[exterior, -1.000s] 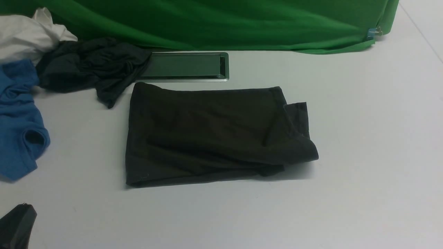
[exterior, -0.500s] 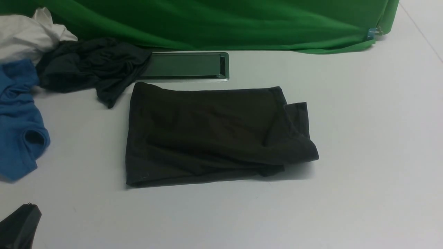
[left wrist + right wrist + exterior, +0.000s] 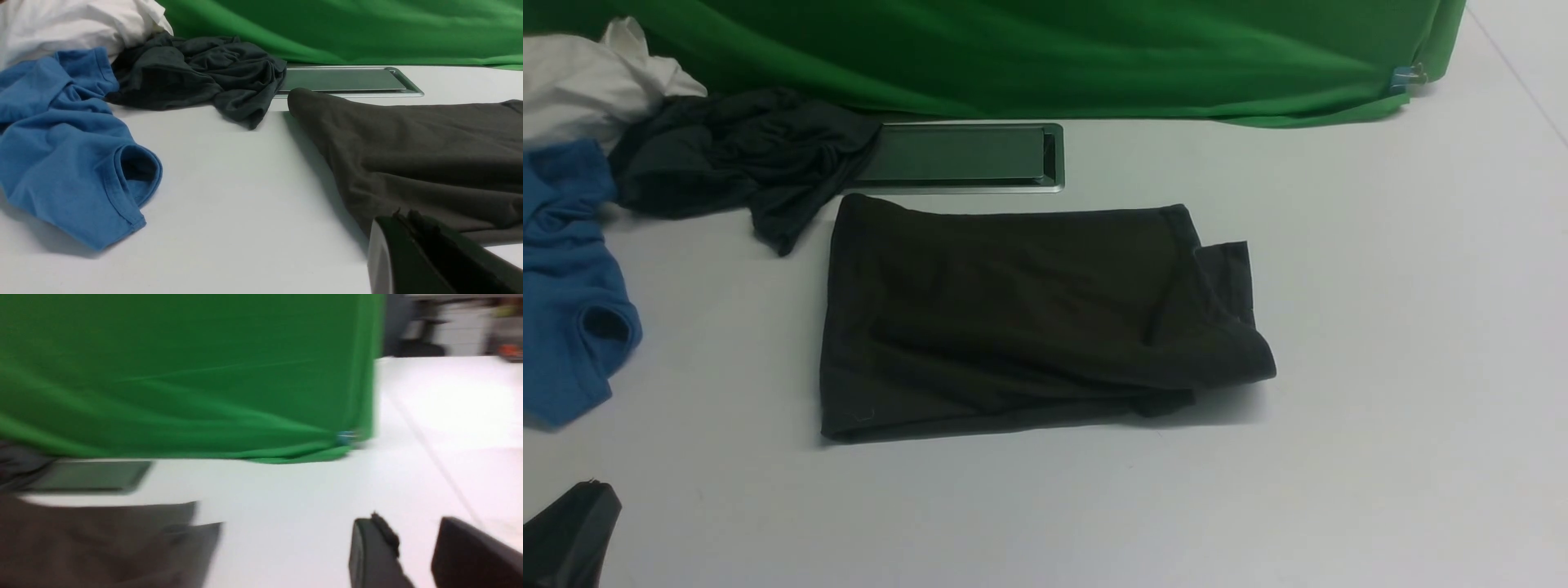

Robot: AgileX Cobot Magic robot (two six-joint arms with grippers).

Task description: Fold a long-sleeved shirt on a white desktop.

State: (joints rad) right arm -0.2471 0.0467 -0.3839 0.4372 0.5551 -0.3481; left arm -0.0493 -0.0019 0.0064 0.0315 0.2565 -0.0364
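The white surface [image 3: 1045, 506] has open room before and right of the dark shirt [image 3: 1013, 310], which lies left of centre, edges uneven. The left end effector [image 3: 404, 216] is together; the right end effector [image 3: 412, 522] stands apart.

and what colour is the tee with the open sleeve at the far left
Blue, plain; it shows best in the left wrist view.

Blue T-shirt [image 3: 572, 286] cropped, front view.
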